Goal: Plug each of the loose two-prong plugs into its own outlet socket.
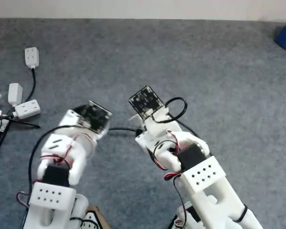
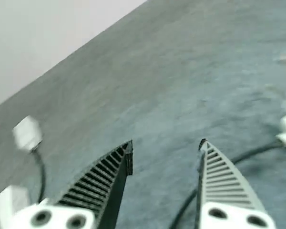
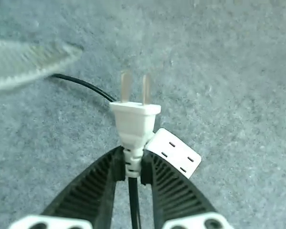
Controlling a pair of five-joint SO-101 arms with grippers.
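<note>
One plug [image 3: 135,119] clenched in the right gripper [image 3: 132,164], pinched low on the neck where its cord [image 3: 132,200] leaves, near the middle of the carpet [image 3: 238,71]. Held so, by my reading, to leave both prongs [image 3: 126,86] free and pointing straight out past the fingers [image 3: 102,183], ready to push into slots. Just beside the plug body and lower, flat on the carpet: a white socket block [image 3: 174,153], slot pairs facing up, nothing plugged into those that show. Probably the target, yet set askew to the prongs, so calls for turning or steadying first. Left gripper [image 2: 165,143] released, jaws partly open above the carpet, a second cord [image 2: 248,153] running underneath; likely free in order to pin a block while the right one pushes. Close to the carpet's left edge, far from the held plug: other blocks [image 1: 27,109] in a cluster, a lone socket [image 1: 32,57] nearer the back edge, black cords [image 1: 24,123] tangled about them. Cannot tell from here whether any of those already carries a plug
</note>
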